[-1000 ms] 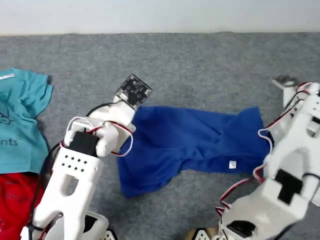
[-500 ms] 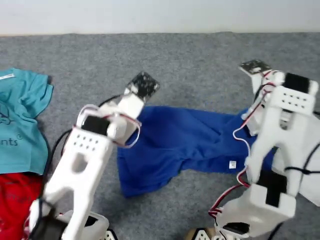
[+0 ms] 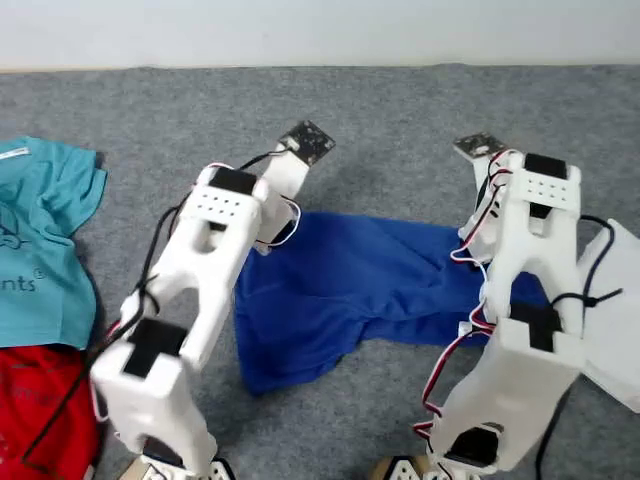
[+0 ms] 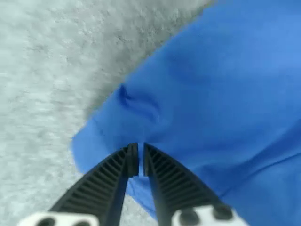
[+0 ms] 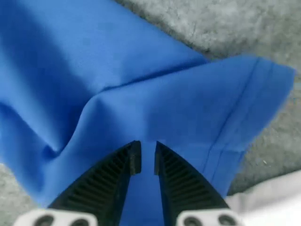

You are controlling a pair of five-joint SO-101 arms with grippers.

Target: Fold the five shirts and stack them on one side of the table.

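A blue shirt (image 3: 370, 290) lies crumpled across the middle of the grey table, its length running left to right. The left arm (image 3: 225, 235) stretches over the shirt's left end. Its gripper (image 4: 139, 153) hangs just above a corner of the blue cloth (image 4: 211, 94), fingers shut with only a slit between them and nothing held. The right arm (image 3: 530, 230) reaches over the shirt's right end. The right gripper (image 5: 147, 157) is shut too, poised over a fold of the blue cloth (image 5: 141, 94) near a hemmed edge.
A teal shirt (image 3: 40, 250) lies at the table's left edge with a red shirt (image 3: 35, 410) in front of it. A white shirt (image 3: 615, 310) sits at the right edge, just past the blue hem (image 5: 273, 197). Bare grey table (image 3: 400, 130) spreads behind the blue shirt.
Both arms have lowered and stretched out away from the table's front edge, and now stand over the two ends of the blue shirt. The white shirt has come into sight. The blue shirt has barely shifted.
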